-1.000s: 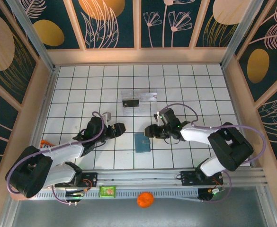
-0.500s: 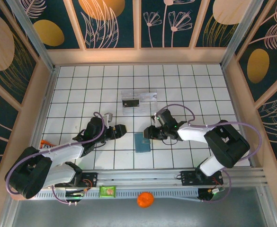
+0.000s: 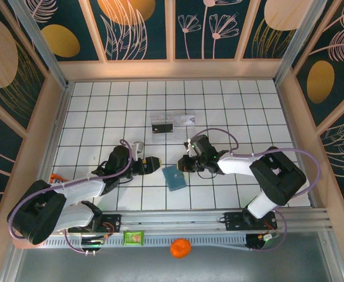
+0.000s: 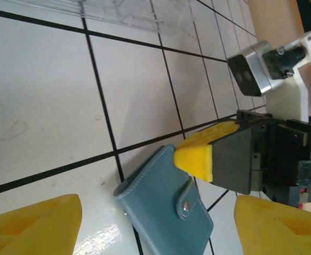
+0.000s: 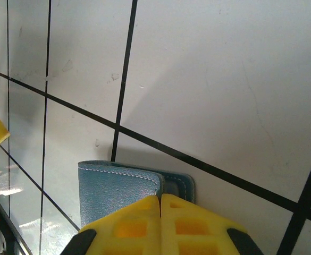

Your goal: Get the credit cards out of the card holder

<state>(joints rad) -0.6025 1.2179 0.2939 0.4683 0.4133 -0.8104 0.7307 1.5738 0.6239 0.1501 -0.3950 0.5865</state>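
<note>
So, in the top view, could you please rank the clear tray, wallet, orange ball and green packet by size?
1. clear tray
2. wallet and orange ball: look about alike, so unranked
3. green packet

The teal-blue rectangular card holder (image 3: 173,177) lies on the white tiled bench (image 3: 101,117) between the left tool (image 3: 153,163) and the right tool (image 3: 184,165), nearer the right tool.

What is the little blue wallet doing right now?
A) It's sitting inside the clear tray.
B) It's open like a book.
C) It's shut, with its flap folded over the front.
C: the card holder lies closed, its flap folded over the front with the snap on it, and it is well apart from the clear tray.
</note>
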